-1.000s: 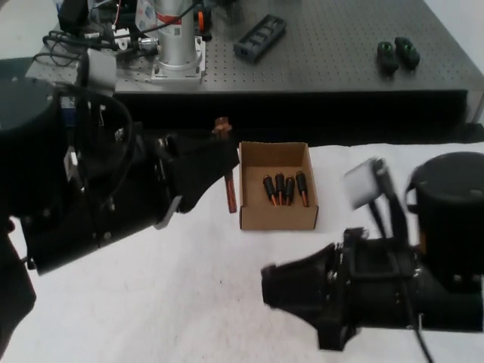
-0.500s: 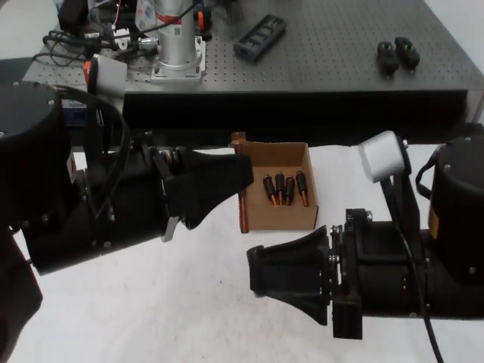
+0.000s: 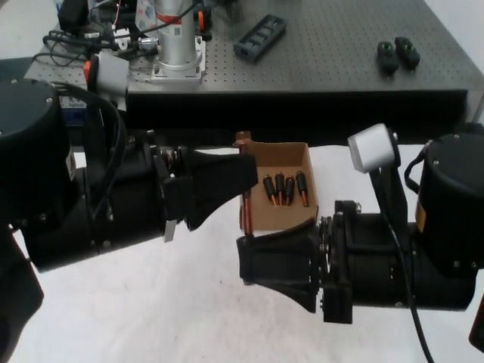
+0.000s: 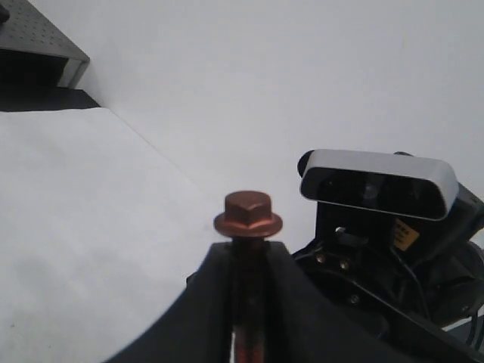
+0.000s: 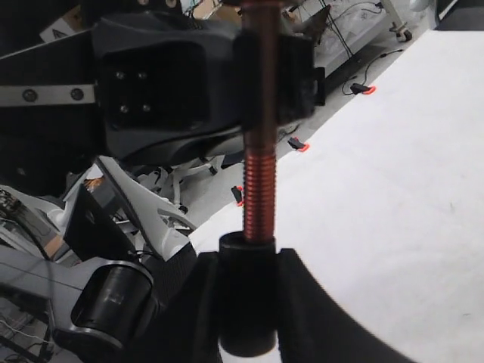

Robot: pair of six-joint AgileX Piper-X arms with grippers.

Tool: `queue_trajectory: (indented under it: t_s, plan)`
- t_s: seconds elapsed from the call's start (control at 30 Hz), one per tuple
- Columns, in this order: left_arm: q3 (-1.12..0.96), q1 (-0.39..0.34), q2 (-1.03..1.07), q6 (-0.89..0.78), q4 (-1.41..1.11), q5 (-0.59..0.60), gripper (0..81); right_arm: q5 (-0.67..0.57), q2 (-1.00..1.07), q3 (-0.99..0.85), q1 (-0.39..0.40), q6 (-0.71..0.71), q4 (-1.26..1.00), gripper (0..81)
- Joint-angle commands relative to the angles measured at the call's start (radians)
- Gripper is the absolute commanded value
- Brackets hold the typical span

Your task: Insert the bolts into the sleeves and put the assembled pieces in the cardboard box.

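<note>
Perforated metal plate (image 3: 325,64) far back, black slotted tray (image 3: 259,36) on it. Silver post (image 3: 178,34) far left, cables (image 3: 76,38) beside.

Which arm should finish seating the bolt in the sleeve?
Probably right: left gripper holds the copper hex-head bolt upright, tip at the black cylindrical sleeve in the right gripper; push up.

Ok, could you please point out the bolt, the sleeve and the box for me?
bolt (image 4: 247,215), left wrist view, on its hex head.
sleeve (image 5: 247,302), right wrist view, on its black side.
box (image 3: 281,217), high view, on its near wall.
</note>
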Motion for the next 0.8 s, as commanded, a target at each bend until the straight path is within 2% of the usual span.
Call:
queue_trajectory:
  t_s: [0.0, 0.2, 0.77]
  plan:
    - [-0.006, 0.002, -0.002, -0.018, -0.014, 0.029, 0.7, 0.02, 0.002, -0.004, 0.002, 0.009, -0.057, 4.7]
    - [-0.006, 0.002, -0.002, -0.018, -0.014, 0.075, 0.7, 0.041, 0.002, -0.004, 0.002, 0.009, -0.066, 4.7]
    - [-0.006, 0.002, -0.002, -0.018, -0.014, 0.096, 0.7, 0.046, 0.0, -0.004, -0.027, 0.01, -0.066, 4.7]
